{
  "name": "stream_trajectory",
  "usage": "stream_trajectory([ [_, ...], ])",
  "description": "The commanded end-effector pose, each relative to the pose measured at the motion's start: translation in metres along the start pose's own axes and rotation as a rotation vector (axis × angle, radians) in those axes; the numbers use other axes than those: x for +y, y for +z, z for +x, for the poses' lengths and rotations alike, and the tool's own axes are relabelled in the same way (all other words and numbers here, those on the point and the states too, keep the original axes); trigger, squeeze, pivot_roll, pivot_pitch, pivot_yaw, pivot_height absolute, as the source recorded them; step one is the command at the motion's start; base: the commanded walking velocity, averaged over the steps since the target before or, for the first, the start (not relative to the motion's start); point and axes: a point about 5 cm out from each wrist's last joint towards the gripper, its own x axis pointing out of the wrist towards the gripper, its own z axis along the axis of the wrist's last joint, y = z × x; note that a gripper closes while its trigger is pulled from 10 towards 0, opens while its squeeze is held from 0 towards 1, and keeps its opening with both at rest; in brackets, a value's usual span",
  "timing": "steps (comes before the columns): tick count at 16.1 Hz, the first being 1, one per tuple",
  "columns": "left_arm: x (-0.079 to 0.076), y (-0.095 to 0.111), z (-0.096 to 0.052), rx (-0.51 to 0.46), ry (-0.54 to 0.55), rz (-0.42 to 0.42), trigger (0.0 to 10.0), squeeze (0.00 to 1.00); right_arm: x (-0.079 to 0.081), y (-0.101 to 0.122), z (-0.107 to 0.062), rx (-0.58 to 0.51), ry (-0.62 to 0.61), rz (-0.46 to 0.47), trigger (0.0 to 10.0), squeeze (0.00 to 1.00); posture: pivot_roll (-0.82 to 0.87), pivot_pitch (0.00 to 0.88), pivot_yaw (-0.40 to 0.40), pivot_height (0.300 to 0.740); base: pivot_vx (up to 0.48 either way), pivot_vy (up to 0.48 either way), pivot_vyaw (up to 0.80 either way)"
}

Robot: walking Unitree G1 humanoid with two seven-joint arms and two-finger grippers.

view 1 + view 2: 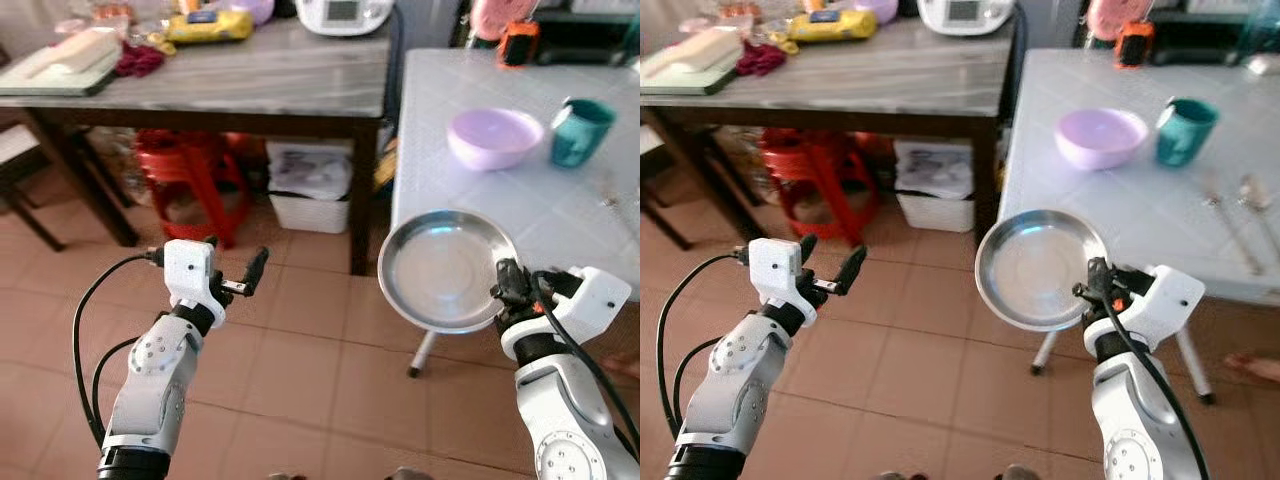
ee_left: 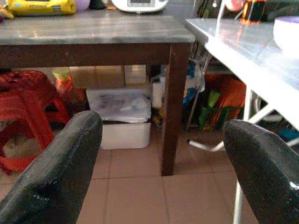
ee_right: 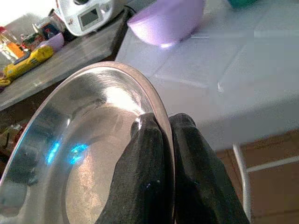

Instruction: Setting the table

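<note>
Nearest the robot, the right gripper [image 1: 508, 285] is clamped on the rim of a steel plate [image 1: 440, 268], one black finger inside the rim and one outside, as the right wrist view shows. The plate hangs tilted in the air, overlapping the near corner of the white counter [image 1: 540, 210] but not yet resting on it. The left gripper [image 1: 240, 270] is off to the plate's left over the tiled floor [image 1: 300, 340], its fingers spread apart and holding nothing.

The step in hand looks to be carrying the plate in to lay it down. The next move probably calls for levelling the plate, bringing it further over the white counter, lowering it flat on a bare patch and only then letting go; released here it could slip off the edge.

Beyond the plate on the same counter stand a purple bowl [image 1: 494, 138] and, just beside it, a teal cup [image 1: 580, 132]; cutlery [image 1: 1230, 205] lies to the plate's far right. These narrow the free room, so the plate should stay on the near side of the bowl. Farther left of the plate is a dark-legged counter [image 1: 250, 85] with a red stool [image 1: 190, 175] beneath.
</note>
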Motion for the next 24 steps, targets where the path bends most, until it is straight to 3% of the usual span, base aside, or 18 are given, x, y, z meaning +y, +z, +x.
stream_trajectory([
  [1,-0.0019,-0.0001,0.0003,0.004,-0.01,0.015,10.0,0.0,-0.0045,0.0021,-0.0024,-0.012,-0.02,-0.008,10.0,0.0,-0.18,0.132,0.092,0.74,0.0,0.345,-0.52],
  [5,-0.0029,-0.0012,0.0012,0.007,-0.01,0.016,10.0,0.0,-0.0053,0.0026,-0.0027,-0.016,-0.022,-0.018,10.0,0.0,-0.18,0.133,0.09,0.74,0.0,0.373,0.0],
  [10,-0.0063,0.0051,0.0003,-0.051,-0.034,0.028,10.0,0.0,-0.0082,0.0036,-0.0029,-0.026,-0.026,-0.04,10.0,0.0,-0.18,0.132,0.089,0.74,0.0,0.0,0.0],
  [18,-0.0081,0.0061,0.0011,-0.062,-0.048,0.019,10.0,0.0,-0.0074,0.0033,-0.0028,-0.033,-0.021,-0.063,10.0,0.0,-0.18,0.129,0.093,0.74,0.389,0.0,0.0],
  [24,-0.0081,0.0059,0.0013,-0.06,-0.052,0.019,10.0,0.0,-0.0074,0.003,-0.0028,-0.035,-0.023,-0.061,10.0,0.0,-0.18,0.127,0.095,0.74,0.376,0.0,0.49],
])
